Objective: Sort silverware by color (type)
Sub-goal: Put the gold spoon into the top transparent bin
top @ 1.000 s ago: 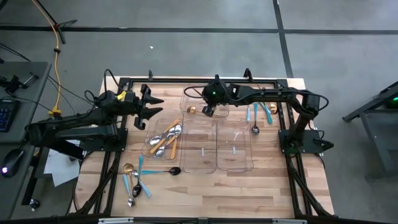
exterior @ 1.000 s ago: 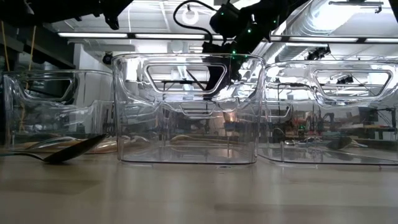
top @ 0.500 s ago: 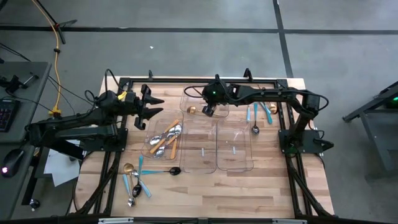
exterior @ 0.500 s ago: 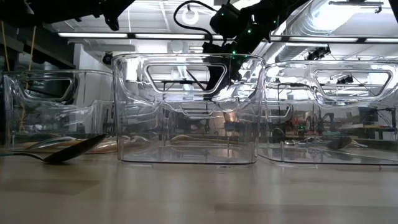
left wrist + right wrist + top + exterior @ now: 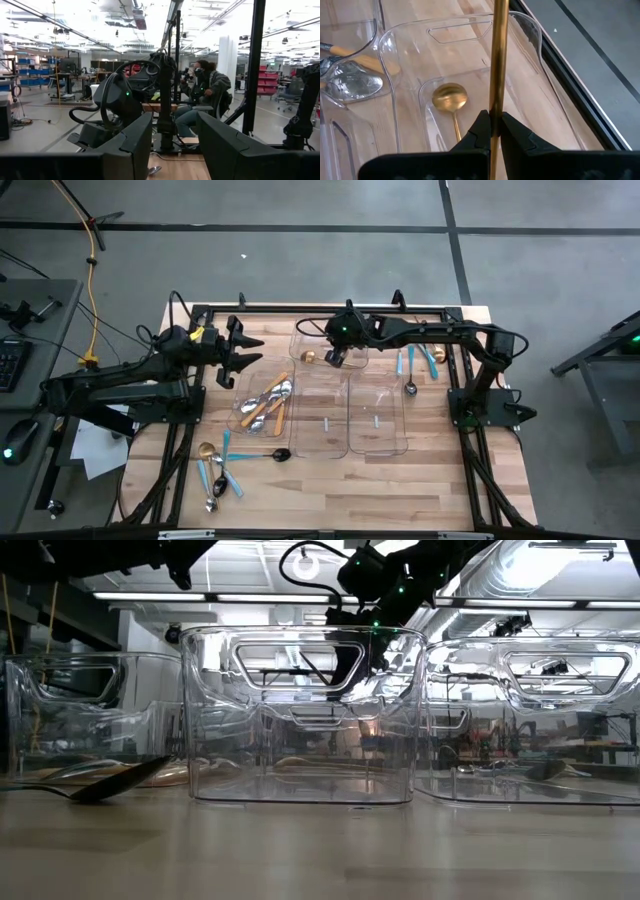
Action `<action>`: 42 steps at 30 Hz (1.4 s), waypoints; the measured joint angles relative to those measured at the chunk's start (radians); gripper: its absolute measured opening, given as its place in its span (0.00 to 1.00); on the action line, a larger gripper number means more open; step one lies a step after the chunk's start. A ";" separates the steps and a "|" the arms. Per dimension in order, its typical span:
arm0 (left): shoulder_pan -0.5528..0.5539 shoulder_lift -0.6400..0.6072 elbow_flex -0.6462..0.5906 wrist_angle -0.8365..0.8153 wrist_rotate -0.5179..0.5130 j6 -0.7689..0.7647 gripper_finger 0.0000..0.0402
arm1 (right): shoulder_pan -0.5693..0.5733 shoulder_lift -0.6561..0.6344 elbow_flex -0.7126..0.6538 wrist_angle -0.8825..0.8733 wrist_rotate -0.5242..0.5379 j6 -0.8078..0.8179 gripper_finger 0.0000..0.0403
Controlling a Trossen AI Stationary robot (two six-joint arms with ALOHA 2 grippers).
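My right gripper (image 5: 334, 360) hangs over the far clear tray (image 5: 305, 335), shut on a slim gold piece of silverware (image 5: 498, 55). A gold spoon (image 5: 450, 98) lies on that tray's floor. My left gripper (image 5: 243, 352) waits open in the air at the table's far left, with nothing between its fingers (image 5: 134, 145). Orange-handled spoons (image 5: 266, 402) lie in the left tray. Light-blue-handled pieces (image 5: 420, 363) lie on the table at the far right. More silverware (image 5: 215, 470) lies near the front left, and a dark spoon (image 5: 279, 454) lies beside it. My right gripper pinches the gold piece's straight handle (image 5: 496, 107) between its two fingertips (image 5: 481, 131). The fingers slant down from the table's right side. The handle runs on past the fingertips, lifted clear above the far tray; both of its ends lie outside the wrist view.
Two more clear trays (image 5: 321, 420) (image 5: 378, 415) stand side by side in the middle of the table, each with only a small mark on its floor. In the low view their walls (image 5: 300, 720) fill the middle. A black frame (image 5: 455, 380) rims the table.
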 joint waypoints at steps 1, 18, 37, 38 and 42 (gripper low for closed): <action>0.000 0.000 0.000 -0.001 0.000 0.000 0.36 | 0.000 0.000 0.000 0.000 -0.002 0.000 0.01; 0.000 0.000 0.000 -0.007 0.000 0.000 0.36 | -0.008 0.048 -0.001 -0.033 -0.026 0.014 0.01; 0.000 0.000 0.000 -0.018 0.000 0.000 0.36 | -0.057 0.098 -0.001 -0.058 -0.037 0.031 0.01; 0.000 0.000 0.000 -0.018 0.000 0.000 0.36 | -0.059 0.098 -0.001 -0.058 -0.037 0.031 0.01; 0.000 0.000 0.000 -0.018 0.000 -0.001 0.36 | -0.065 0.098 -0.001 -0.059 -0.038 0.035 0.01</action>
